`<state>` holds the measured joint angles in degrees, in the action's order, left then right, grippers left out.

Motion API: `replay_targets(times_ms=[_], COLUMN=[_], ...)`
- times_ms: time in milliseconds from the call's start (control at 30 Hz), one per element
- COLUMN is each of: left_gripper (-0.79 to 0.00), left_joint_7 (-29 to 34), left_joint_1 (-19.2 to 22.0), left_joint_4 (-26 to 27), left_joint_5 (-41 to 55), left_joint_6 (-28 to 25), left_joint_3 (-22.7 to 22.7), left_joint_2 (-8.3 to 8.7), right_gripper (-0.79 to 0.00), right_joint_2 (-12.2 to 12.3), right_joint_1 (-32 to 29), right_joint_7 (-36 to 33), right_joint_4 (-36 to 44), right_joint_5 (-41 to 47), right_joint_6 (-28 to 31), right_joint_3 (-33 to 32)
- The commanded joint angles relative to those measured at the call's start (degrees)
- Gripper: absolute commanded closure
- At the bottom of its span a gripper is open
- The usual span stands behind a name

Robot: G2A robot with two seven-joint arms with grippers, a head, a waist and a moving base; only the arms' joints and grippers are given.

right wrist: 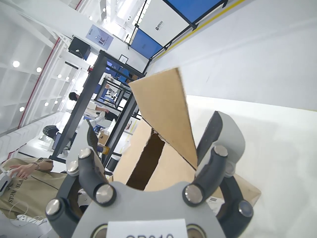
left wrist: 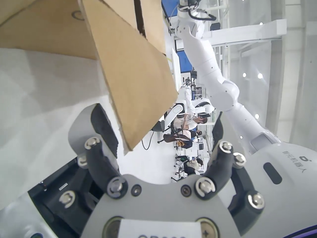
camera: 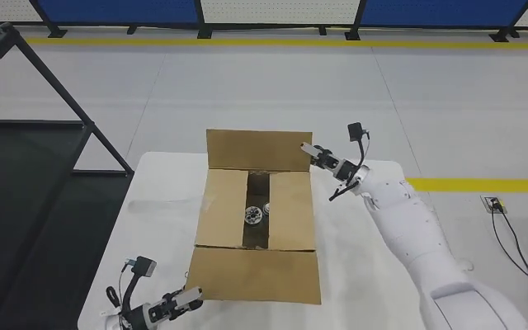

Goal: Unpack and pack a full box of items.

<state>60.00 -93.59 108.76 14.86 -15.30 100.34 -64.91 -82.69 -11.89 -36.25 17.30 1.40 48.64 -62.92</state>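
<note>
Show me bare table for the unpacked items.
Bare table lies left of the cardboard box, out to the table's edge, and right of it, up to the right arm. Crowded: the near flap by the left pincer, the far flap by the right pincer, the narrow slot between the side flaps.

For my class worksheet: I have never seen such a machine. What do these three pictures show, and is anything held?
It is a two-armed robot at a white table. One camera looks down from above; the other two sit on its wrists. A brown cardboard box stands on the table, flaps partly open, a small round grey item visible inside. The left gripper is open around the near flap's corner, the right gripper open around the far flap's corner. Nothing is clamped.
</note>
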Motion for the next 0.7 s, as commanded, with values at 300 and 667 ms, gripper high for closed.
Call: replay_targets(times_ms=[300,667], left_gripper=[-0.785,-0.785], left_joint_7=[-8.5,-26.5], left_joint_1=[0.8,3.9], left_joint_4=[3.8,6.3], left_joint_5=[2.9,-3.1], left_joint_6=[1.5,4.8], left_joint_3=[0.4,-2.8], left_joint_2=[0.06,-0.53], right_gripper=[-0.785,-0.785], right_joint_2=[0.7,2.0], right_joint_1=[0.1,0.1], right_joint_7=[-9.5,-17.3], right_joint_4=[1.4,8.2], right_joint_5=[7.0,5.6], right_joint_6=[5.2,2.1], right_joint_3=[-2.1,-0.7])
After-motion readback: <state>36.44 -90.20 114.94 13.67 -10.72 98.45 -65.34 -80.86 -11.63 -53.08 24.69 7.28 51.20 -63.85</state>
